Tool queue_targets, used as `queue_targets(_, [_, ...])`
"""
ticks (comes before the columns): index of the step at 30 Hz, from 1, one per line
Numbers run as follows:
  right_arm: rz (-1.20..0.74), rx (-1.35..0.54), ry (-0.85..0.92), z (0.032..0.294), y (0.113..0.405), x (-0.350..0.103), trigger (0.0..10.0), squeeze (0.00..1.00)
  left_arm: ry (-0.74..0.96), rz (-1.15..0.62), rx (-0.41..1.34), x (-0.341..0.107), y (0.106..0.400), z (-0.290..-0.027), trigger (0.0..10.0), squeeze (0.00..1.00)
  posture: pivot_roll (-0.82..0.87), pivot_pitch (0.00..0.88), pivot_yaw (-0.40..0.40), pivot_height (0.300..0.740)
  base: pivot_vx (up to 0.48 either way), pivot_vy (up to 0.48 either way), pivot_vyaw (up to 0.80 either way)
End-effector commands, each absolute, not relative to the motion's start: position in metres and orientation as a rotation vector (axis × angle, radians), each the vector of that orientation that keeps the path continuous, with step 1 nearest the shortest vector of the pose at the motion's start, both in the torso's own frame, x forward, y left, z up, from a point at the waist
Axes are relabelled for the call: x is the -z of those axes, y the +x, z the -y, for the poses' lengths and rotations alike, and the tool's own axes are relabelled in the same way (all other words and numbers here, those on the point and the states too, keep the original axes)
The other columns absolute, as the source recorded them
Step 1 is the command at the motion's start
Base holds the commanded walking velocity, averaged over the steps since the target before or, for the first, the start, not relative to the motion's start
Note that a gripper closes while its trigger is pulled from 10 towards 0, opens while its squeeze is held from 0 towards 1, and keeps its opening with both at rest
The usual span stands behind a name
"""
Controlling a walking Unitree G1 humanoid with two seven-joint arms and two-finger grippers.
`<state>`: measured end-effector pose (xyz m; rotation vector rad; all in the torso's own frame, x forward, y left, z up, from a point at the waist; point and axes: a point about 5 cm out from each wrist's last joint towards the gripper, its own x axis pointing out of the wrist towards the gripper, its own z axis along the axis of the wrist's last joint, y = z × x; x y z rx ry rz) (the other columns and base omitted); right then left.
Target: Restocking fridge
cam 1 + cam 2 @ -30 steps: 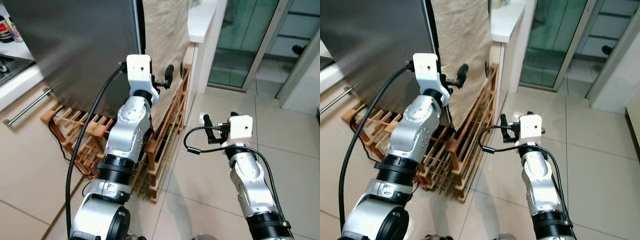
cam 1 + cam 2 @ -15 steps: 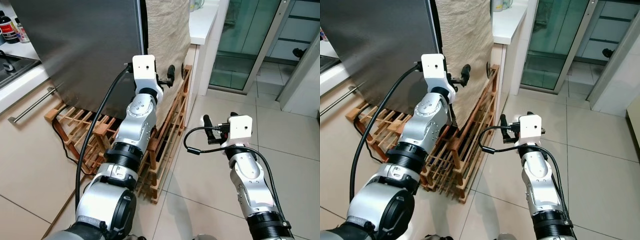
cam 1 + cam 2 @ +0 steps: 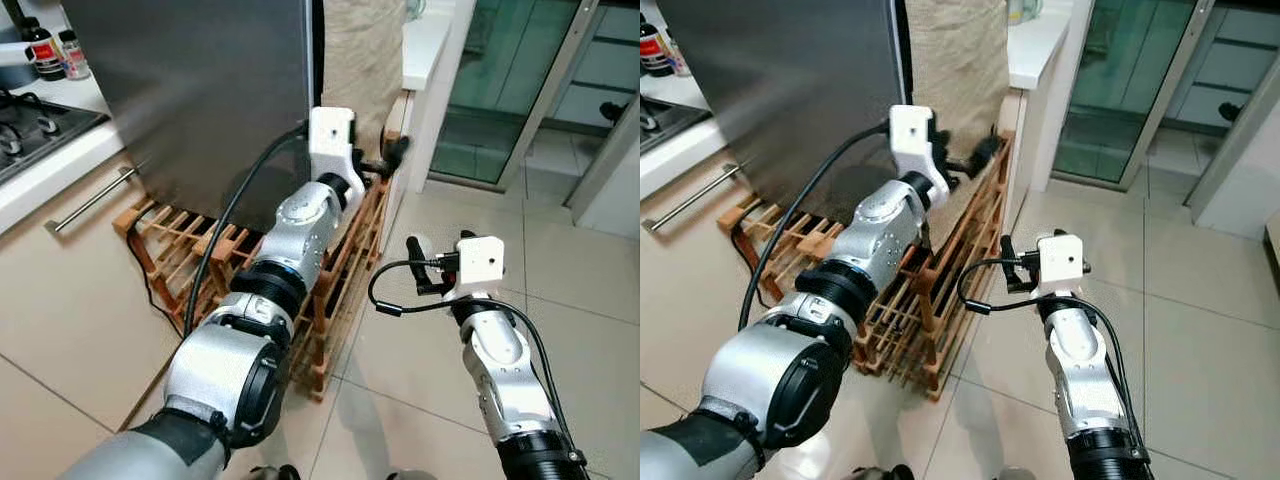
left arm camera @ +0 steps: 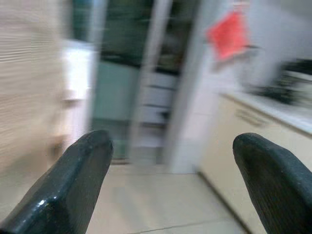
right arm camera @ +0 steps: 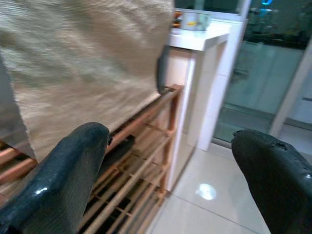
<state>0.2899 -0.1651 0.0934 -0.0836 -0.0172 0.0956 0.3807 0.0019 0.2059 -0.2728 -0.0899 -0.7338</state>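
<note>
Wooden rack [image 3: 340,290] beside fridge [image 3: 200,100], left end effector [image 3: 385,160] open, tiled floor [image 3: 580,290] alongside

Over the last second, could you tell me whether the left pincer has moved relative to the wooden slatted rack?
Yes. The left pincer has reached forward along the wooden slatted rack, its fingertip now at the rack's far top corner beside the beige cloth.

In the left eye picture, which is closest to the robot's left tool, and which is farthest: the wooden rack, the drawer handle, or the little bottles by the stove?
1. Wooden rack: right beside and below the left tool.
2. Drawer handle: off to the robot's left, on the cabinet front.
3. Little bottles: farthest, up in the far left corner on the counter.
</note>
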Motion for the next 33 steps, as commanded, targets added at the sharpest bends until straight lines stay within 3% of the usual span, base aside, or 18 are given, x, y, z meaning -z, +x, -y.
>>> queue_targets(1, [-0.001, -0.067, -0.084, 0.174, 0.284, -0.091, 10.0, 0.03, -0.398, 0.147, 1.058, -0.238, 0.33, 0.101, 10.0, 0.0, -0.33, 0.0, 0.076, 0.74, 0.0, 0.0, 0.0])
queue_targets(5, [-0.019, -0.043, -0.083, 0.18, 0.276, -0.086, 10.0, 0.03, -0.395, 0.194, 1.069, -0.244, 0.327, 0.102, 10.0, 0.0, -0.34, 0.0, 0.081, 0.74, 0.0, 0.0, 0.0])
queue_targets(10, [0.023, -0.019, -0.072, 0.178, 0.276, -0.096, 10.0, 0.03, -0.314, 0.321, 0.978, -0.236, 0.339, 0.051, 10.0, 0.0, -0.33, 0.0, 0.091, 0.74, 0.0, 0.0, 0.0])
queue_targets(16, [0.078, 0.009, -0.039, 0.177, 0.272, -0.109, 10.0, 0.04, -0.225, 0.309, 0.712, -0.2, 0.341, -0.047, 10.0, 0.0, -0.28, 0.0, 0.081, 0.74, 0.0, 0.0, 0.0])
queue_targets(17, [0.095, 0.032, -0.02, 0.179, 0.267, -0.111, 10.0, 0.04, -0.216, 0.282, 0.556, -0.19, 0.34, -0.079, 10.0, 0.0, -0.25, 0.0, 0.076, 0.74, 0.0, 0.0, 0.0])
queue_targets(18, [0.106, 0.048, -0.007, 0.181, 0.263, -0.112, 10.0, 0.05, -0.213, 0.257, 0.464, -0.182, 0.338, -0.097, 10.0, 0.0, -0.24, 0.0, 0.074, 0.74, 0.0, 0.0, 0.0])
queue_targets(19, [0.106, 0.048, -0.007, 0.181, 0.263, -0.112, 10.0, 0.05, -0.213, 0.257, 0.464, -0.182, 0.338, -0.097, 10.0, 0.0, -0.24, 0.0, 0.074, 0.74, 0.0, 0.0, 0.0])
queue_targets(21, [0.137, 0.079, 0.025, 0.184, 0.253, -0.113, 10.0, 0.06, -0.076, 0.163, 0.248, -0.148, 0.318, -0.145, 10.0, 0.0, -0.23, 0.0, 0.063, 0.74, 0.0, 0.0, 0.0])
queue_targets(27, [0.119, 0.038, -0.014, 0.179, 0.251, -0.107, 10.0, 0.06, -0.062, -0.059, -0.001, -0.104, 0.279, -0.183, 10.0, 0.0, -0.2, 0.0, 0.032, 0.74, 0.0, 0.0, 0.0])
queue_targets(33, [0.043, -0.03, -0.038, 0.175, 0.269, -0.097, 10.0, 0.05, -0.122, 0.03, -0.022, -0.131, 0.295, -0.161, 10.0, 0.0, -0.16, 0.0, -0.006, 0.74, 0.161, -0.176, 0.0])
